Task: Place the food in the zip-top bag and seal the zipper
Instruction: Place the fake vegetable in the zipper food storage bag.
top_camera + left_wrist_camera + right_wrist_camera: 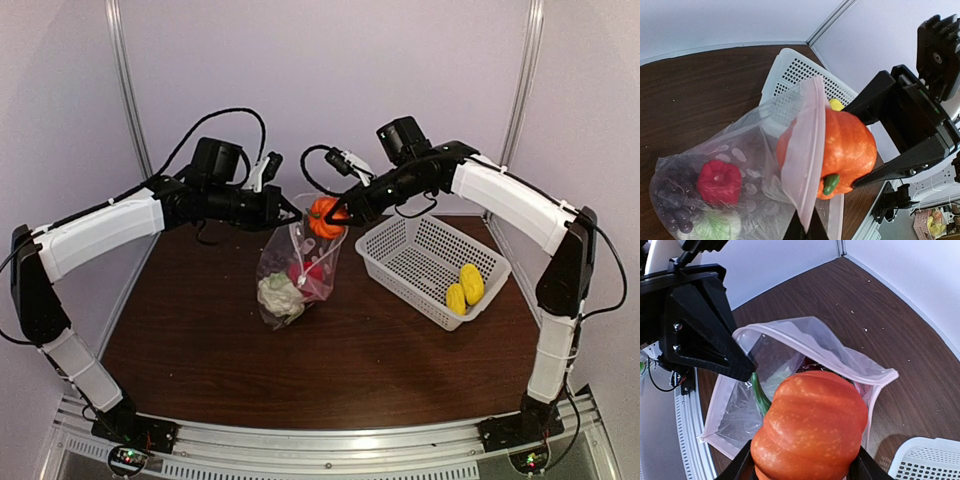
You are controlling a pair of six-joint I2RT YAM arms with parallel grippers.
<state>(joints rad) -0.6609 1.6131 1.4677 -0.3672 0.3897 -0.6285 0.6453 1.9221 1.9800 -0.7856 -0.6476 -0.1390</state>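
The clear zip-top bag [295,275] hangs upright over the table, its mouth pulled open. My left gripper [290,213] is shut on the bag's zipper [807,150] edge, its fingertips [806,230] pinching the strip. My right gripper [335,215] is shut on the orange piece [812,430], holding it right at the bag's mouth [835,352], partly past the rim. Inside the bag lie the red pepper [718,182], the dark grape bunch [672,210] and the cauliflower [715,227].
The white mesh basket [395,283] stands right of the bag, with two yellow pieces [465,285] in its near corner. Both arms meet over the table's back middle. Bare brown tabletop lies in front.
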